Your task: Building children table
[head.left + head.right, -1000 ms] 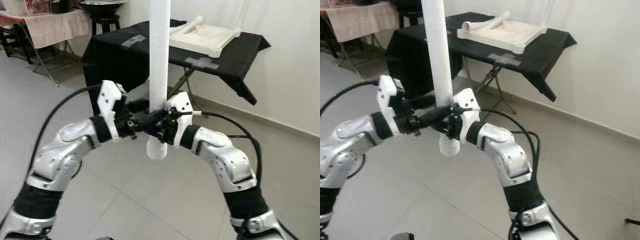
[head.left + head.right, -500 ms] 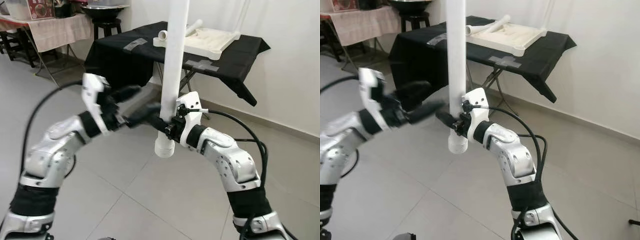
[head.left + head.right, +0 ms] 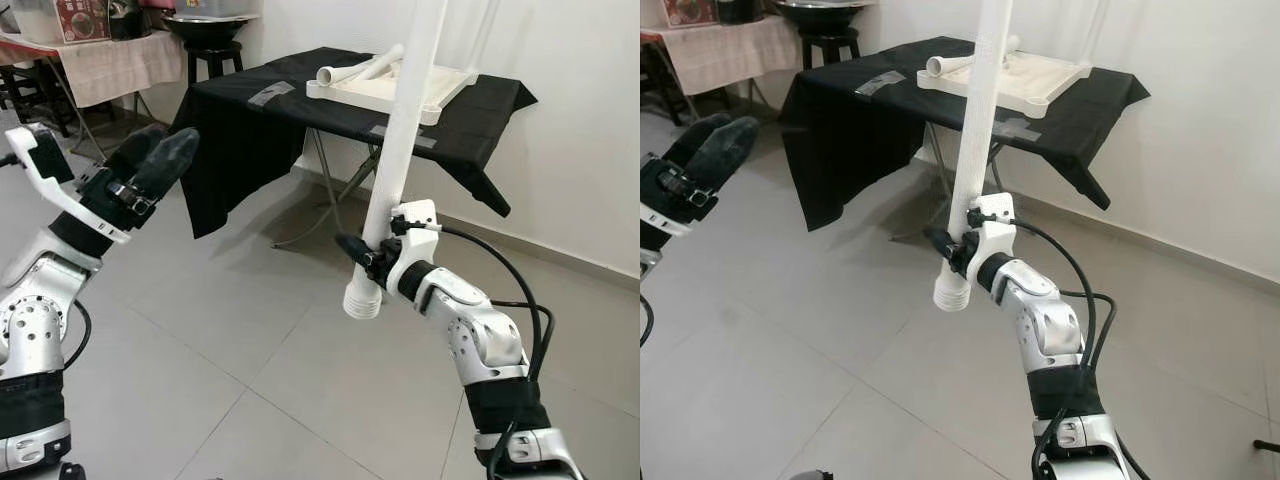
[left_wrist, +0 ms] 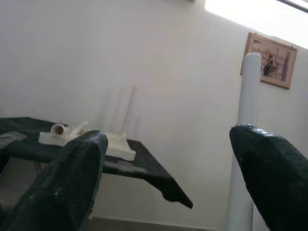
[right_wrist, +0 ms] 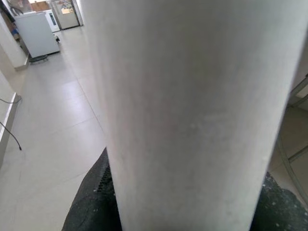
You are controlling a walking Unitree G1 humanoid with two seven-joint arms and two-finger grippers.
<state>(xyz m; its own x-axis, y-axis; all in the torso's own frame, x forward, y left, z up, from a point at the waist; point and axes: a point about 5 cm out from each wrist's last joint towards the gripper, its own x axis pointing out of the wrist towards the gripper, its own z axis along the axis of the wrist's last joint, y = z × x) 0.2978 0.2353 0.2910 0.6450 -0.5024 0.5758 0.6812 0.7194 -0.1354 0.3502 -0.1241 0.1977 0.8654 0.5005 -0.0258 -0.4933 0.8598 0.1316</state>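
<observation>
Right hand point(image 3: 362, 250): clamped on white table leg point(image 3: 400, 150) near its threaded lower end, leg nearly upright, tilted slightly, above tiled floor point(image 3: 250, 370). Left hand point(image 3: 150, 160): raised well apart to the left, fingers spread wide, empty. Black-draped tabletop point(image 3: 470, 100): white upturned table top point(image 3: 440, 85) with two more legs lying on it.

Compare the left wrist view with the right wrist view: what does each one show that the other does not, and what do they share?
Left wrist view: the left gripper open, the black-draped table with the white tabletop and two loose legs, and a framed picture.
Right wrist view: the tiled floor and the right gripper shut around the leg.
Both: the white table leg.
</observation>
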